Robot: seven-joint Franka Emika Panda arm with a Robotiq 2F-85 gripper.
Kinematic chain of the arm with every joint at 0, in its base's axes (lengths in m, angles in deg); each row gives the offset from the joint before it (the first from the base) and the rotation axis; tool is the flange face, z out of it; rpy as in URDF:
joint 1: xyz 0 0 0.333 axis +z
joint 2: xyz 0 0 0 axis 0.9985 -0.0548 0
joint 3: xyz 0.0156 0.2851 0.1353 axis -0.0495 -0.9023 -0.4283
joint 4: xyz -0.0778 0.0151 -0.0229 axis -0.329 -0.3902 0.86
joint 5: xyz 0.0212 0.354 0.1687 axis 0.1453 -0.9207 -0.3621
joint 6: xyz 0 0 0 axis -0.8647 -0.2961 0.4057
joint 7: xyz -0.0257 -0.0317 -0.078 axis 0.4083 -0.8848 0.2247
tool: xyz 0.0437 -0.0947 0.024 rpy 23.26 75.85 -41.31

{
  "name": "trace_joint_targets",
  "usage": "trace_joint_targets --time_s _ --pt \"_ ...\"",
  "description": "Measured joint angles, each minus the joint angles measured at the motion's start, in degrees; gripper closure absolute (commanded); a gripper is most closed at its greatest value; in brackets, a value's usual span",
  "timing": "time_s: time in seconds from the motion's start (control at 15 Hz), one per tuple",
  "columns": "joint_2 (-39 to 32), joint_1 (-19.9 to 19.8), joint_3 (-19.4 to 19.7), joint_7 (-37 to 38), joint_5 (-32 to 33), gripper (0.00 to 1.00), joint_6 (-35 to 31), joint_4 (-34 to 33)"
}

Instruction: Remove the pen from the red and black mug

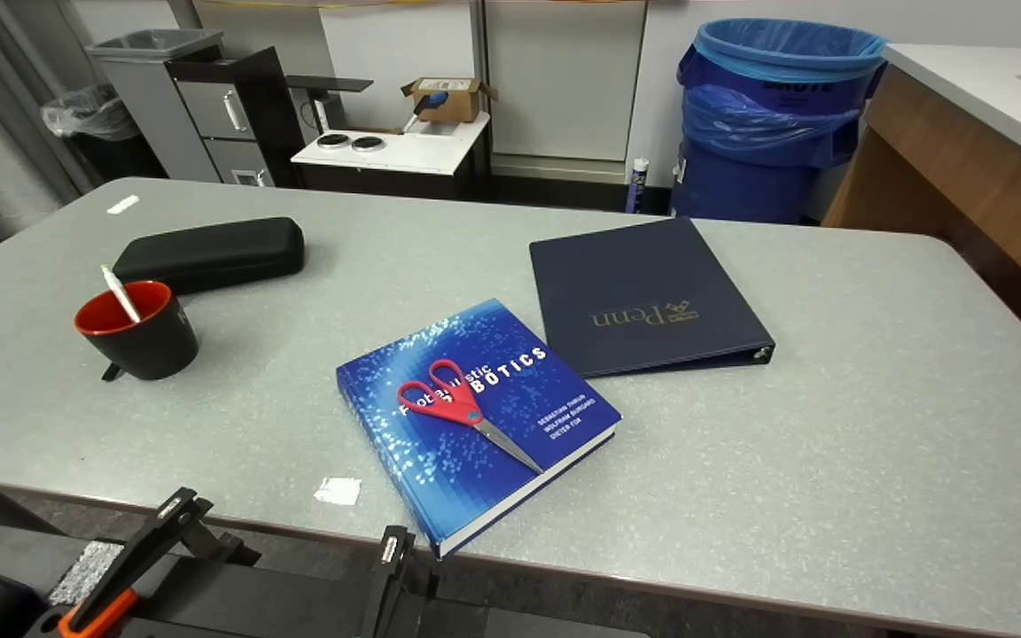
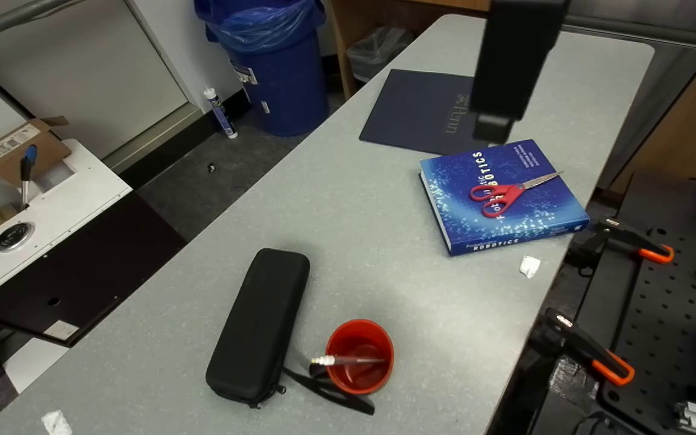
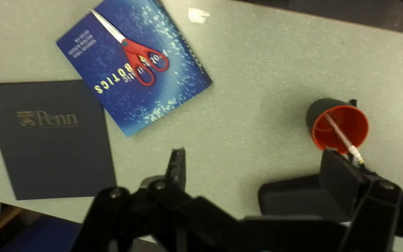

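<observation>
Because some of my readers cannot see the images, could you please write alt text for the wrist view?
A pale pen leans in a red and black mug at right, near a partly hidden black case. At left, red scissors lie on a blue book beside a dark Penn binder; an open, empty gripper shows at the bottom.

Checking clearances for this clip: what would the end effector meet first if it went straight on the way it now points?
Probably the tabletop: in the wrist view, the open end effector points at a patch between the blue book and the mug. Depth is unclear, so it might catch the black case.
</observation>
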Motion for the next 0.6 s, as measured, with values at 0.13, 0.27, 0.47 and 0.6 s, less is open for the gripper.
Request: trace_joint_targets --time_s 0.13,0.27,0.47,0.6 --pt "-5.14 2.25 0.48 -2.9 -3.09 0.0 -3.98 -0.9" --pt "-10.26 4.11 0.82 -6.0 -5.53 0.0 -5.63 -2.77" --pt "-15.33 5.48 0.86 -8.72 -6.53 0.0 -5.4 -6.28" --pt "-16.29 5.61 0.91 -9.18 -6.54 0.0 -5.29 -7.34"
